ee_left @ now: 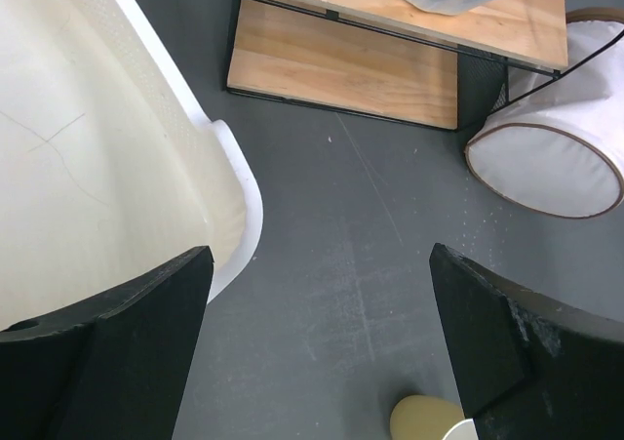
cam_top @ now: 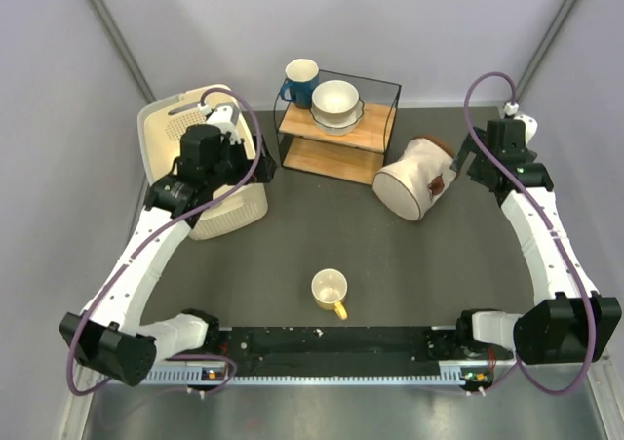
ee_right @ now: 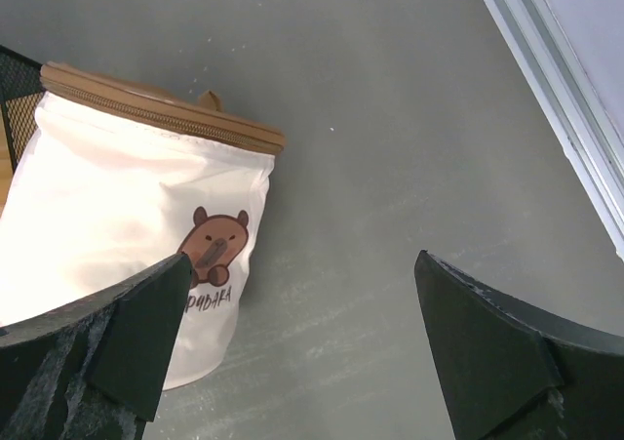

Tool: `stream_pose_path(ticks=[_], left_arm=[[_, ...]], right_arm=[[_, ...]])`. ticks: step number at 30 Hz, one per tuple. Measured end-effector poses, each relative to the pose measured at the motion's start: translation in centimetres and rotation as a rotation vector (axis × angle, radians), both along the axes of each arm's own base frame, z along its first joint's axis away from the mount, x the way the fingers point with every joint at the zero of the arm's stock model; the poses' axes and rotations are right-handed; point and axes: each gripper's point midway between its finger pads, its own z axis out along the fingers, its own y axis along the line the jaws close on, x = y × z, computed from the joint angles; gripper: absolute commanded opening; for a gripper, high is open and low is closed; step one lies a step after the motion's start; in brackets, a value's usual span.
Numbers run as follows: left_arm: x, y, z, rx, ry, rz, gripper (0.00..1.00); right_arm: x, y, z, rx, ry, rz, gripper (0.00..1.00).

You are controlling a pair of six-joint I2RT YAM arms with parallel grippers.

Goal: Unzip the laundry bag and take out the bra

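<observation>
The right gripper point(ee_right: 302, 264) is held spread just right of the laundry bag point(ee_right: 127, 196), not touching it. The bag is laid on its side, zip shut. Well left of the bag, the left gripper point(ee_left: 322, 255) is spread above the plastic basket point(ee_left: 234, 172) rim.

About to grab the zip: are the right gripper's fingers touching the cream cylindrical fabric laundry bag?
Cannot tell. Right wrist view: one finger of the open right gripper overlaps the laundry bag, with neither contact nor gap plain.
</observation>
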Motion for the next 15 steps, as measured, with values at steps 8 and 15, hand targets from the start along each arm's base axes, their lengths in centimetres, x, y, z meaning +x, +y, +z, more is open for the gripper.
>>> stream_pose_path(ticks=[8,15], left_arm=[[0.9,-1.5,-1.2,0.076,0.035,-0.009,0.99],[2.0,-3.8,-1.0,0.124,0.04,-0.046,0.99]], right_arm=[[1.1,2.0,0.3,0.021,-0.038,0.157,0.99],[2.2,6.6,1.7,0.03,-0.197,0.448,0.99]])
